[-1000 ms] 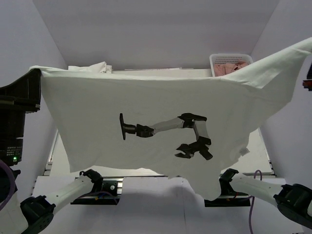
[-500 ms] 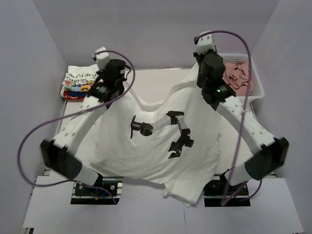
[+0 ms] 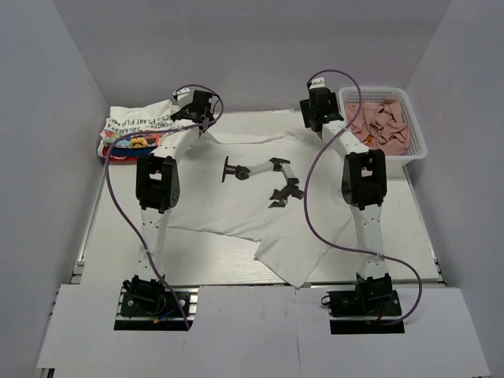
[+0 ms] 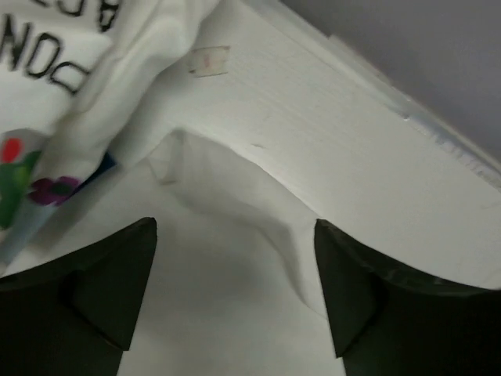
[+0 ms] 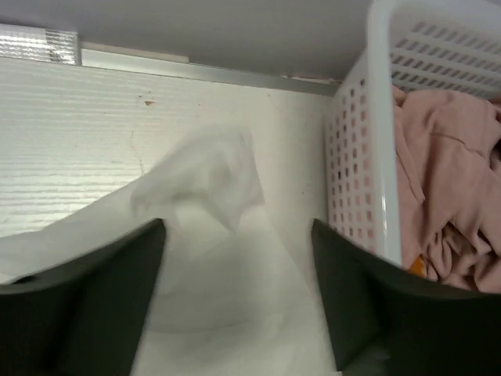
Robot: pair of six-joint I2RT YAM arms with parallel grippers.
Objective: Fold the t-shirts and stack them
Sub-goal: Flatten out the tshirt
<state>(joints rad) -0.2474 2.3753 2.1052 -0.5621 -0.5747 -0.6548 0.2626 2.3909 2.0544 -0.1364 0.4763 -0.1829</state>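
Note:
A large white t-shirt (image 3: pixel 236 216) with a black printed figure (image 3: pixel 268 177) lies spread on the table, its near hem rumpled toward the front. My left gripper (image 3: pixel 198 116) hovers over the shirt's far left corner (image 4: pixel 227 204). In the left wrist view this gripper (image 4: pixel 235 294) is open, with cloth lying loose between the fingers. My right gripper (image 3: pixel 320 116) is above the far right corner (image 5: pixel 207 176) and, in the right wrist view (image 5: pixel 239 305), is open over the fabric. A stack of folded t-shirts (image 3: pixel 134 130) sits at the back left.
A white mesh basket (image 3: pixel 417 146) holding pinkish-brown cloths (image 3: pixel 382 122) stands at the back right, close beside the right gripper, its wall (image 5: pixel 376 141) near the right finger. The stack's lettered top shirt (image 4: pixel 47 47) is just left of the left gripper. Grey walls enclose the table.
The shirt, held up and stretched wide a second ago, has been lowered onto the table. Both arms reached to the far side and both grippers opened, letting go of the shirt's corners.

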